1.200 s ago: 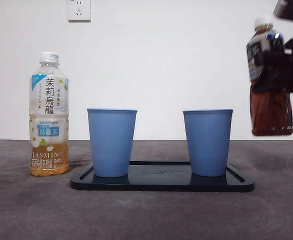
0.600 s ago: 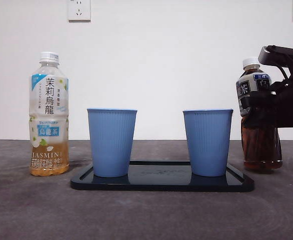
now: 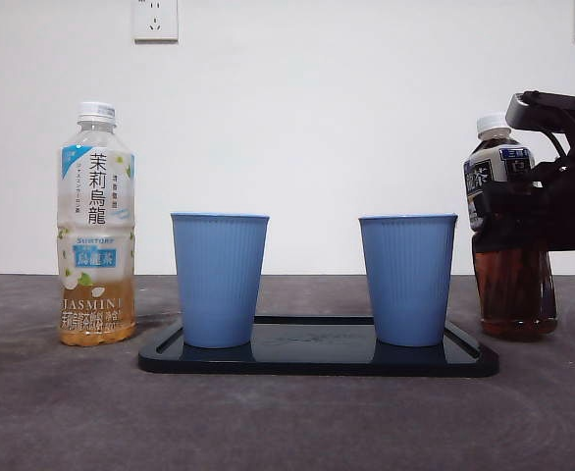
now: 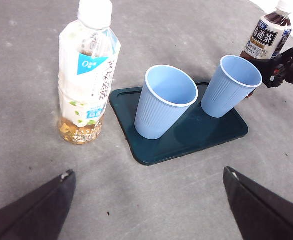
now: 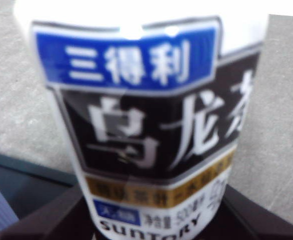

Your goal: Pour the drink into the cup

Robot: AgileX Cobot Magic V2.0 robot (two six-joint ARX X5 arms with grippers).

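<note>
A white wall with a socket (image 3: 155, 19) is seen behind the grey tabletop (image 3: 287, 422). The right gripper (image 3: 523, 211) is reached in level from the side, fingers pinched on the dark "SUNTORY" tea bottle (image 3: 509, 245) stood on the tabletop beside the tray (image 3: 317, 358) and its blue cups (image 3: 408, 280). The left gripper (image 4: 146, 210) is held above, fingers spread. The "JASMINE" bottle (image 3: 95, 226) is stood apart.

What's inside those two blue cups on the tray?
Seen from above, both blue cups look empty, on the dark tray. The far cup's bottom is hidden by its wall.
</note>
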